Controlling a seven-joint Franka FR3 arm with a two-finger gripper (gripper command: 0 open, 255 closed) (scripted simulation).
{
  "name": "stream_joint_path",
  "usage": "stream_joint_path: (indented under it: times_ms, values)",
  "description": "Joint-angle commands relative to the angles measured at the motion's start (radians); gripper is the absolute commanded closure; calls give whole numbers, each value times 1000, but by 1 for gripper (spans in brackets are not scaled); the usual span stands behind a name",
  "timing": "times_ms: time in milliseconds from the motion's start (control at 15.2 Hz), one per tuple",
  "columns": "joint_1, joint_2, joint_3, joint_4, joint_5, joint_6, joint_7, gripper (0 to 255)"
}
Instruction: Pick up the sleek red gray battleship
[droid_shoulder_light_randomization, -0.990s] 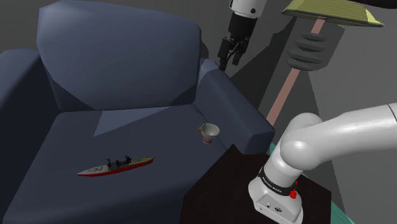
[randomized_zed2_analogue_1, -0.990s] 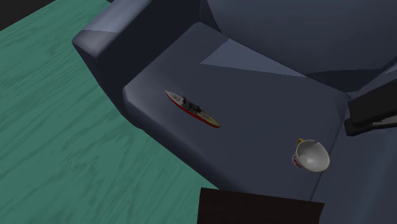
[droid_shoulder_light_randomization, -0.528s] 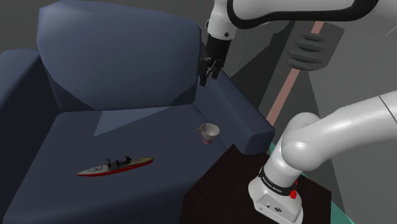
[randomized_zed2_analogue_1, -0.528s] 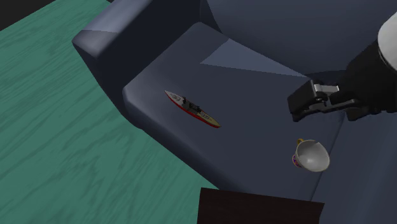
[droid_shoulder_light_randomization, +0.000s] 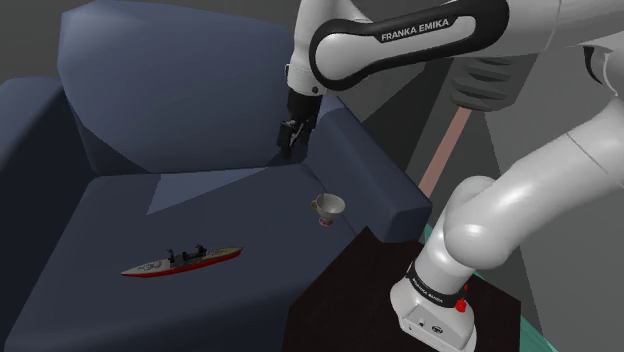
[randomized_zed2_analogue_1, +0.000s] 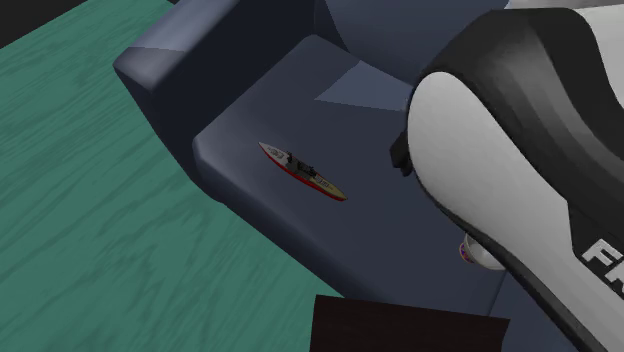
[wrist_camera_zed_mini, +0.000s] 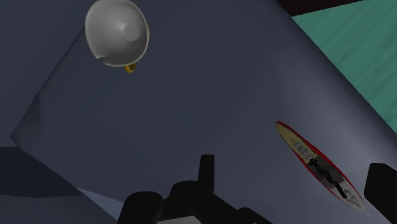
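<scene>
One dark-blue armchair (droid_shoulder_light_randomization: 120, 200), with smooth, faceted cushions, took up most of the shoulder view. On its seat lay the slim battleship (droid_shoulder_light_randomization: 183, 261), red-hulled with a tan deck, at seven o'clock from the black gripper (droid_shoulder_light_randomization: 290, 135). The gripper hung from the bent white arm (droid_shoulder_light_randomization: 400, 40) near the backrest. A white teacup (droid_shoulder_light_randomization: 328, 207) sat at four o'clock from it. In the second exterior view the ship lay at nine o'clock from the arm, near a teal wood-grain floor (randomized_zed2_analogue_1: 90, 200). In the wrist view the fingers (wrist_camera_zed_mini: 205, 168) stood spread, with the ship between them, untouched.
</scene>
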Motion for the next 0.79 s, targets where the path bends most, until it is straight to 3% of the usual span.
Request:
stream_joint_path:
  times_ms: [0, 726]
  values:
    - [8, 69, 11, 9, -2, 63, -9, 0]
    - [47, 456, 77, 123, -68, 334, -21, 0]
